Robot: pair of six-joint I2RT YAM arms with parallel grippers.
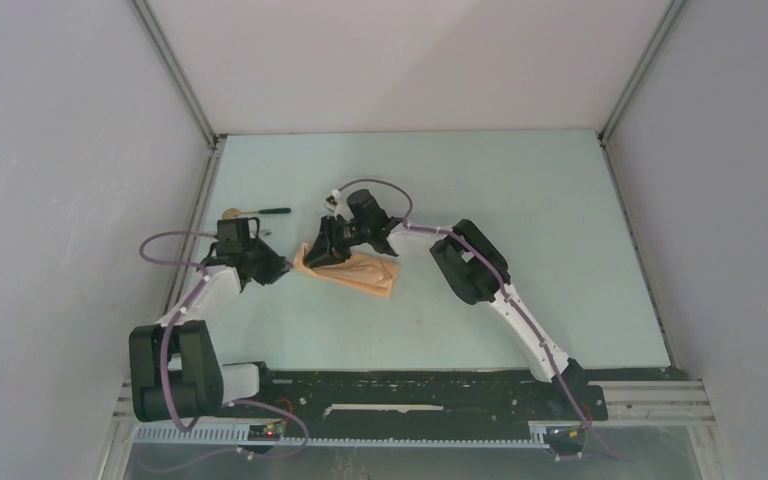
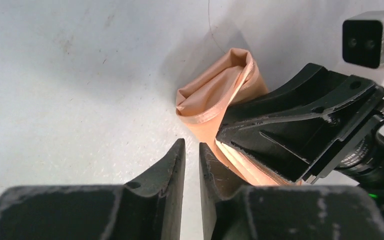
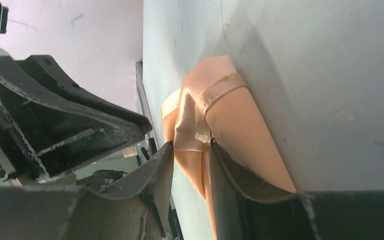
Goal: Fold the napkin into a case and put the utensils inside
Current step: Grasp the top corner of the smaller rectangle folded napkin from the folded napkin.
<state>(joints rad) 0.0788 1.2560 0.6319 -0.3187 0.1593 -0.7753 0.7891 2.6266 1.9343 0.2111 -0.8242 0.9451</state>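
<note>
Right wrist: napkin [image 3: 225,125] fold between the jaws.

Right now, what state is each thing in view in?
Peach cloth napkin: folded into a wedge on the table.
Right claw: part open around the napkin's end.
Left claw: slightly open, empty, beside the napkin.
Gold-bowled, dark-handled spoon: lying outside the napkin, untouched.

Built from blocky black joints and smooth white links, on the left arm [image 1: 210,290] and the right arm [image 1: 525,330] alike. Strung with thin purple cables [image 1: 173,234], looping out at 9 o'clock on the left, 12 o'clock on the right. Tipped with black fingers [image 2: 167,167], scratched pale along the edges.
</note>
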